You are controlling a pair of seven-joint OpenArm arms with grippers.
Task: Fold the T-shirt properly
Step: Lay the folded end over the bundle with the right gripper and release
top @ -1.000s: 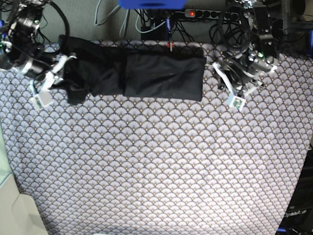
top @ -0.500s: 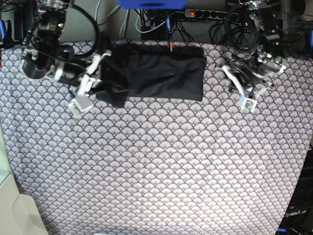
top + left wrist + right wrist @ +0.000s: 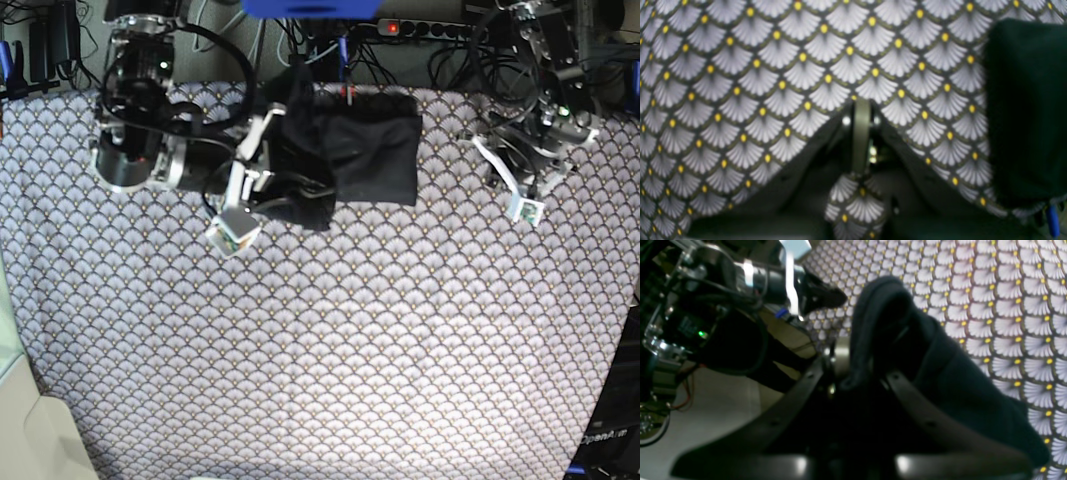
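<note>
The black T-shirt (image 3: 370, 145) lies folded at the back of the table. My right gripper (image 3: 272, 165) is shut on its left end and holds that end lifted and bunched over the middle of the garment. In the right wrist view, black cloth (image 3: 940, 373) fills the closed jaws of the right gripper (image 3: 857, 373). My left gripper (image 3: 485, 155) is to the right of the shirt, apart from it. In the left wrist view, the left gripper (image 3: 861, 106) looks shut and empty, with the shirt's edge (image 3: 1023, 110) at the right.
The fan-patterned tablecloth (image 3: 320, 340) covers the whole table. A power strip (image 3: 410, 27) and cables run behind the back edge. The other arm's body (image 3: 740, 276) shows at the upper left of the right wrist view.
My right gripper has carried the shirt's left end to the right, over the folded part. My left arm has drawn back a little to the right.
</note>
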